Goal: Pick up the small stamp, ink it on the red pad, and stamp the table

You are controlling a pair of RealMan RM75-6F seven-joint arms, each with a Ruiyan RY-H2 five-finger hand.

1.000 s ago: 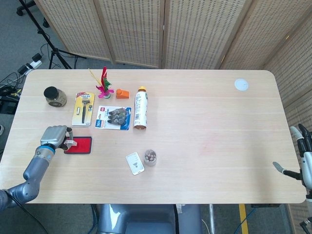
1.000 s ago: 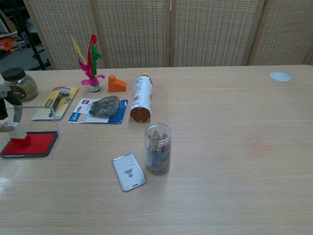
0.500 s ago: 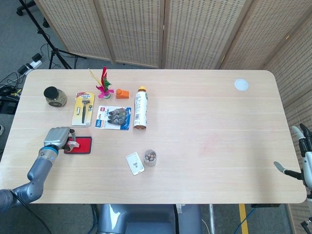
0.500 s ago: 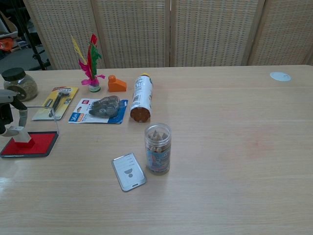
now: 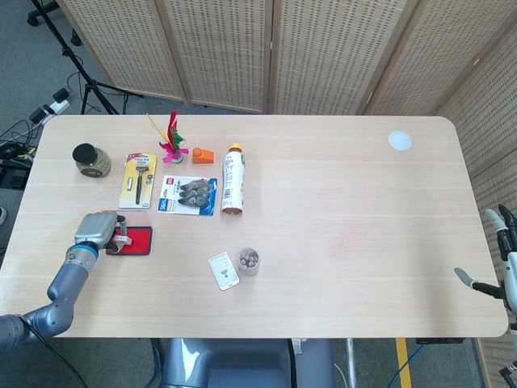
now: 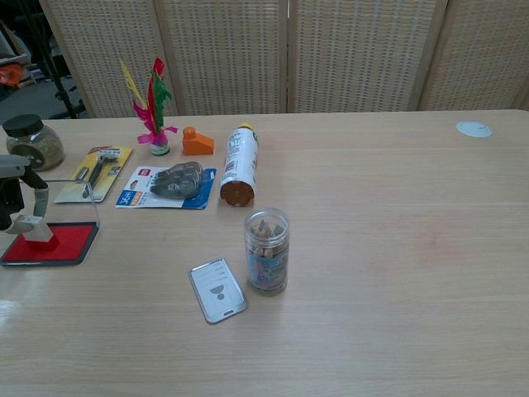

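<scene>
The left hand [image 6: 15,198] pinches the small stamp [image 6: 37,232], which rests base-down on the red ink pad [image 6: 50,246] at the desk's [image 5: 339,226] near-left. Bare desk for stamping lies just right of the pad. The right hand [image 5: 502,263], fingers spread, holding nothing, hangs off the far-right edge, well apart.

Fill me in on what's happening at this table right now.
The robot's left hand holds a small white stamp pressed down on the red ink pad at the table's left edge, so inking is under way and no stamping on the light wooden table has been done yet. The right hand sits open past the table's right edge, holding nothing.
</scene>
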